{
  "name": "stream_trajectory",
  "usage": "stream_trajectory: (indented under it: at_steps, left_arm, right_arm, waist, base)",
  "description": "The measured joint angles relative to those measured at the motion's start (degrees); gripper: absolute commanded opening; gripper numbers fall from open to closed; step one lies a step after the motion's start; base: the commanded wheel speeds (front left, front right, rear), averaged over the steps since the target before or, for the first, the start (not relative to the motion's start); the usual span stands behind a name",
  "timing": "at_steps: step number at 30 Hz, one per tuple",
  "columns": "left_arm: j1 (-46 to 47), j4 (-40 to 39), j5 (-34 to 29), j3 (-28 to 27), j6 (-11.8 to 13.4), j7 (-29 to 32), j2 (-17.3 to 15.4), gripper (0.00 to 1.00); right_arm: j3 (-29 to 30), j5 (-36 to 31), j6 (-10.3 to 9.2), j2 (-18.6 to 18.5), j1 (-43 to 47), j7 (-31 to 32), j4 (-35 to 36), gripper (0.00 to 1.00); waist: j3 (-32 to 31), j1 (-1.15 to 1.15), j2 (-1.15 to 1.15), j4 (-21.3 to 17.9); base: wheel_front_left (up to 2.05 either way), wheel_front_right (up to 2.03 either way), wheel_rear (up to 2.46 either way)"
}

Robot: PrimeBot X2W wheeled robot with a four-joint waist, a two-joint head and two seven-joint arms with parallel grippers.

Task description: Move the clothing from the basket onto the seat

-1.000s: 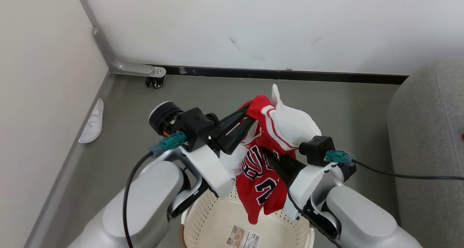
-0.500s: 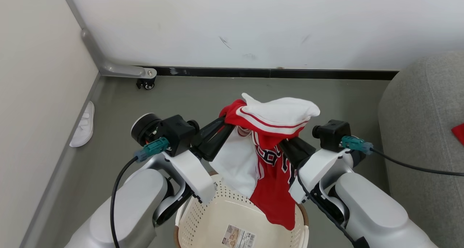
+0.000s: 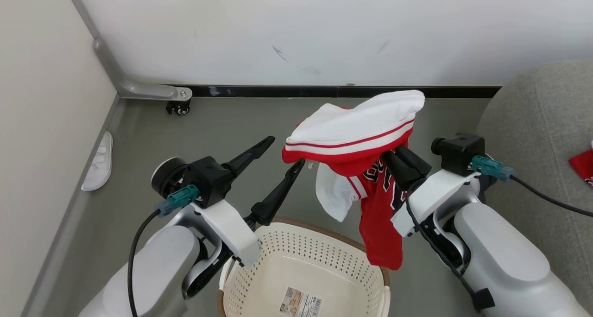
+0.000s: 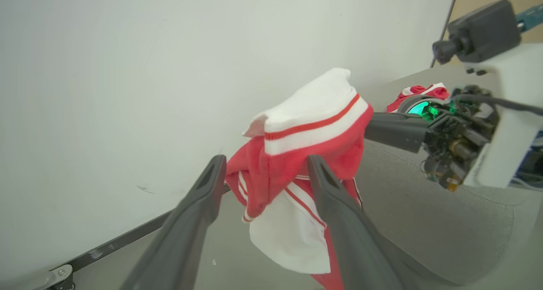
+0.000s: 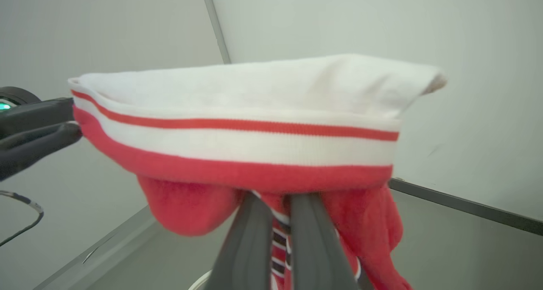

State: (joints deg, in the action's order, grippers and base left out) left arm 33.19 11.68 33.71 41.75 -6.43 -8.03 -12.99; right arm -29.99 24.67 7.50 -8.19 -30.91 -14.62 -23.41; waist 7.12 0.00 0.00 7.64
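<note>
Well, my right tool (image 5: 278, 203) is clamped together on the clothing (image 3: 356, 127), its two dark fingers pressed side by side with red cloth pinched between them. Their tips are buried under the folded white band with its red stripe, so I cannot see where they end. The clothing hangs from that grip in the air, above the floor (image 3: 208, 122) and between the basket (image 3: 301, 256) and the seat (image 3: 533, 122). Its lowest red tail drops beside the basket's right rim, and whether it brushes the rim is hard to say. A white flap dangles on its left side. Dark lettering shows on the red part, but the folds and my own right finger cover most of it and I cannot read it.

My left tool (image 3: 287, 151) stands wide apart, gripping nothing. Its nearer fingertip is just beside the red hem, and from the head view I cannot tell if it touches. In the left wrist view the clothing appears between my two fingers, but I cannot tell whether it lies between the tips or just past them.

The basket sits on the floor below my arms, its near part cut off by the bottom edge, and a printed label (image 3: 296, 303) lies on its bottom. The seat runs out of the picture on the right, and another red piece (image 3: 584, 165) lying on it is cut by that edge. A white slipper (image 3: 98, 161) lies by the left wall (image 3: 46, 122).
</note>
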Motion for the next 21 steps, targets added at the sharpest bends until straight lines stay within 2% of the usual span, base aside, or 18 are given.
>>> stream_trajectory:
  at_steps: [9,21]
  left_arm:
    - [-2.16,0.25,0.16,-0.62,0.45,-0.7,-1.44,1.0]
    - [-3.94,-0.36,0.21,-0.08,0.57,-1.62,-1.64,1.0]
  right_arm:
    - [3.23,-2.47,0.0,-1.01,0.55,0.0,3.24,0.0]
    - [9.46,-4.89,0.0,-2.88,4.04,0.0,8.2,0.0]
  waist:
    - [-0.2,0.0,0.0,-0.86]
    - [-0.91,0.0,0.0,-2.99]
  base:
    - [0.0,0.0,0.0]
    - [0.0,0.0,0.0]
